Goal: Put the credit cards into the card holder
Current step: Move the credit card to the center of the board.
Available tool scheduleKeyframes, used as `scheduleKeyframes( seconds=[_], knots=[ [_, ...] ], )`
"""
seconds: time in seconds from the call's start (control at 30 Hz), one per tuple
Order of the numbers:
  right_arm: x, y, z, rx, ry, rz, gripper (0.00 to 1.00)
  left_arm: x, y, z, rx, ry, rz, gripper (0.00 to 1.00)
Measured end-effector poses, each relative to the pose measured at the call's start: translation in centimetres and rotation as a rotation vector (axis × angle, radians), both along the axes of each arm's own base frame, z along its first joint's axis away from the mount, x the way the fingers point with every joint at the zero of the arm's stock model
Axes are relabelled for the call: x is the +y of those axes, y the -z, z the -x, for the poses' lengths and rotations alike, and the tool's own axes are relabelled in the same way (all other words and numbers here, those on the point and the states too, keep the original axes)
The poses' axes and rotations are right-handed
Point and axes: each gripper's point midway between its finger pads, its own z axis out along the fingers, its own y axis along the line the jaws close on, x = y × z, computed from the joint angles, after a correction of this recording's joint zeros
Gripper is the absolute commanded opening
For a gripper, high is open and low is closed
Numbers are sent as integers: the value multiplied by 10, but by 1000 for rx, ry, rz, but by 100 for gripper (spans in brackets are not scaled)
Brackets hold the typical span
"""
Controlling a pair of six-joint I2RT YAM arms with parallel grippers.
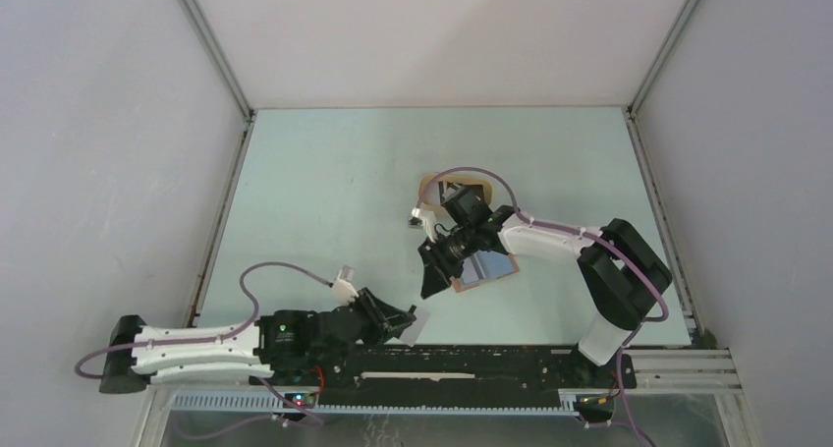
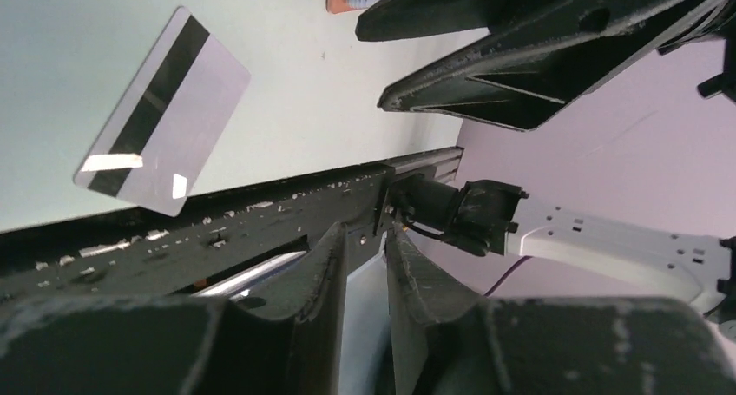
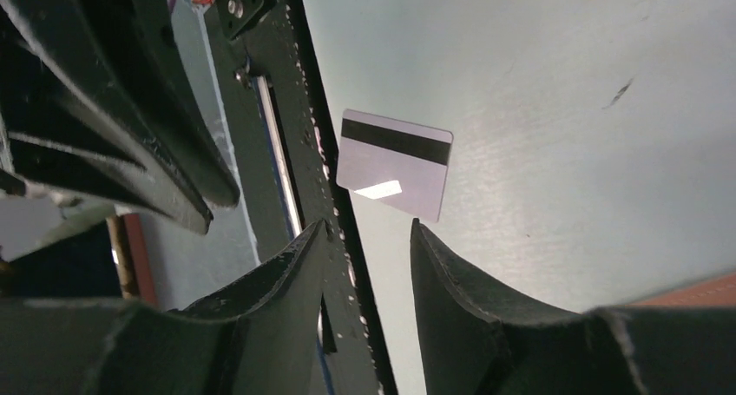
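Top external view, read with both wrist views. Step in hand, by judgement: fetching a loose card for the holder.

Left arm (image 1: pixel 196 347) lies low along the near rail (image 1: pixel 511 354). The left jaws are slightly parted and grasp nothing.

Right arm (image 1: pixel 550 239) reaches over the card holder (image 1: pixel 488 268), which lies open, blue lining up, just behind and to one side of the right jaws. These jaws are also released and empty. Whether a finger touches the leather cannot be told.

An oval beige tray (image 1: pixel 432 182) stands further behind the right jaws; its contents cannot be made out.

One credit card (image 1: pixel 417 325), whitish with a dark stripe, lies flat ahead of the right jaws, almost on their line. It is just off to one side of the left jaws' tips, close against the rail, and apart from both pairs.

Next move, as judged: one pair must close on the card's thin edge, an awkward pinch on a flat sheet.

Room: plain pale walls (image 1: pixel 98 123) and metal corner posts (image 1: pixel 211 44). Worktop (image 1: pixel 324 192): pale blue-green and matt, with a small dark scuff (image 3: pixel 621 91).
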Motion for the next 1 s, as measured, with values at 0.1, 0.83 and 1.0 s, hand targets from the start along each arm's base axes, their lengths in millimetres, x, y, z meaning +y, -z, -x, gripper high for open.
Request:
scheduleKeyframes(
  seconds=[0.1, 0.83, 1.0],
  knots=[
    [5, 2, 2, 54, 34, 13, 45, 0, -3, 3, 57, -68, 30, 27],
    [16, 55, -5, 150, 58, 217, 43, 17, 60, 29, 98, -106, -322, 60],
    [23, 63, 8, 162, 15, 245, 43, 18, 65, 30, 100, -105, -356, 61]
  ],
)
